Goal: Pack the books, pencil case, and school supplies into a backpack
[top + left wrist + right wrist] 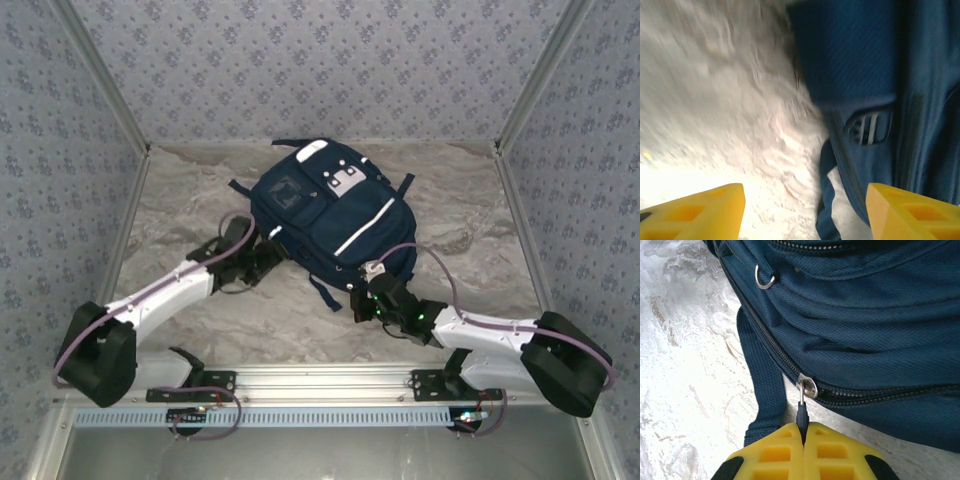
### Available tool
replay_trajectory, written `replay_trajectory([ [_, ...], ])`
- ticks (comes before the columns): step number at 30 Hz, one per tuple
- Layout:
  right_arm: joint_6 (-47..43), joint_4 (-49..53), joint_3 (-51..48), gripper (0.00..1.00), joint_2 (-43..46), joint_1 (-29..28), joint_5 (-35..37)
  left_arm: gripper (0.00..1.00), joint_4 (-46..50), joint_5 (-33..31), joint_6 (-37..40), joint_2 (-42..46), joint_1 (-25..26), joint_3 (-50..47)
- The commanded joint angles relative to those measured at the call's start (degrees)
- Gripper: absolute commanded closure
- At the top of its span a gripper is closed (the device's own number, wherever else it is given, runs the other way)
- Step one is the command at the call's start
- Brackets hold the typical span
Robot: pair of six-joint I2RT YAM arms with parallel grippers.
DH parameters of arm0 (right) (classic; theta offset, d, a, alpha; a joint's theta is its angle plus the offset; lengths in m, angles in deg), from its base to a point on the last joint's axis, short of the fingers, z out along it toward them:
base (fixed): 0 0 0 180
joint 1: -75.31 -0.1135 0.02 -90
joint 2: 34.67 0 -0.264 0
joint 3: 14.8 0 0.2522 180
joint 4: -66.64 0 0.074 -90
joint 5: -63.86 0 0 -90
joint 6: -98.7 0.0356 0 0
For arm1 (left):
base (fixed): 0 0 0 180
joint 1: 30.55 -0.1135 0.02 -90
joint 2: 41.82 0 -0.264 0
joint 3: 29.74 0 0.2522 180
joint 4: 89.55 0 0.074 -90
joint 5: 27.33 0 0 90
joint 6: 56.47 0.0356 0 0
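Navy backpack [325,215] lies on the tabletop [180,200]. Right pincer [803,432] pinches its zipper pull [801,412]. Left pincer [805,200], spread, sits beside it. Packing seems done, zipping apparently remains.

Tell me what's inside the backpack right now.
None of the interior shows. The backpack lies on the table, its navy fabric covering whatever is inside. The right hand pinches a zipper pull at its edge; whether anything is packed cannot be seen.

Yellow pincers [805,200] [803,432], seemingly lilac cables [85,335]
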Motion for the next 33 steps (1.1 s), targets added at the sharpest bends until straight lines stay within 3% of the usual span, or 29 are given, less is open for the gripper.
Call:
replay_trajectory([
  [1, 2.4, -4.1, 0.6, 1.0, -2.0, -1.5, -1.2, 0.34, -15.6, 1.6, -8.9, -0.5, 2.8, -2.9],
  [12, 3.2, -3.7, 0.0, 1.0, -2.1, -4.0, 1.0, 0.44, -27.5, 1.9, -13.2, -14.8, 6.2, -1.2],
  [17, 3.6, -3.4, -0.1, 1.0, -2.1, -4.0, 1.3, 0.56, -30.0, 1.7, -13.3, -19.5, 6.8, 0.9],
  [27, 3.9, 3.9, -0.6, 1.0, 1.3, -3.9, 3.0, 0.93, -27.3, -2.1, -10.4, -19.3, 6.0, 1.8],
  [33, 3.8, 8.0, -2.0, 1.0, 6.0, -3.3, 4.6, 1.0, -25.0, -3.7, -9.3, -16.7, 4.8, 0.5],
])
